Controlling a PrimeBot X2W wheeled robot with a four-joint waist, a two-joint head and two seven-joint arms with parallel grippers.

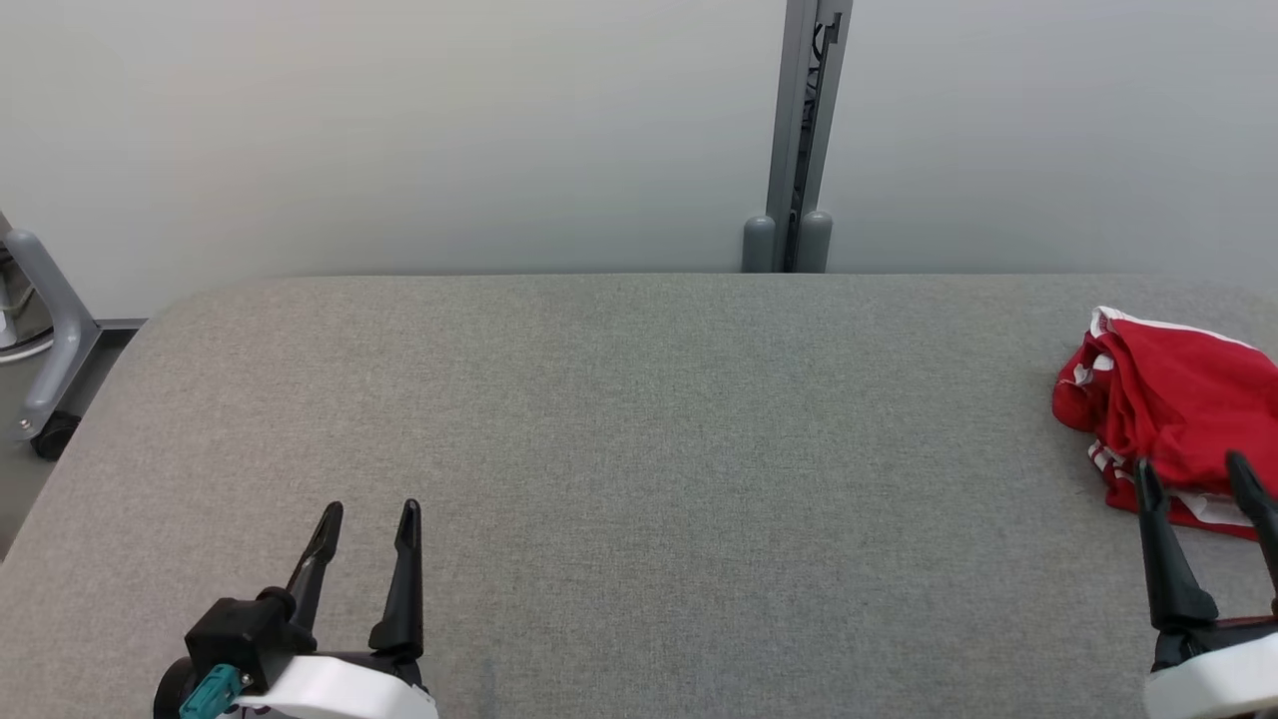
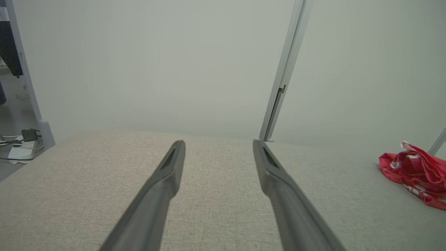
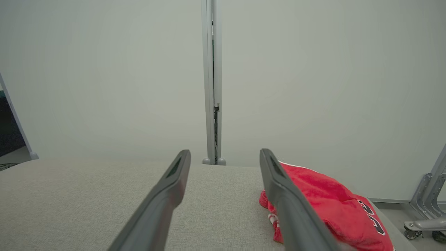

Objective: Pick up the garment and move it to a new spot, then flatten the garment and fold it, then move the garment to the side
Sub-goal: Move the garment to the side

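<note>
The garment (image 1: 1173,404) is a crumpled red piece with white trim and dark lettering, lying at the far right of the grey padded table (image 1: 639,449). It also lies at the right edge of the left wrist view as the garment (image 2: 416,172), and just right of my right fingers as the garment (image 3: 327,205). My right gripper (image 1: 1193,467) stands open at the garment's near edge, nothing between its fingers. At the lower left, far from the garment, my left gripper (image 1: 369,514) is open and empty above the table; its fingers (image 2: 170,167) point at the back wall.
A pale wall with a vertical grey post (image 1: 799,140) runs behind the table. A grey wheeled frame leg (image 1: 50,350) stands off the table's left end, and another frame (image 3: 427,205) stands off its right end. Cables (image 2: 21,139) lie on the floor at left.
</note>
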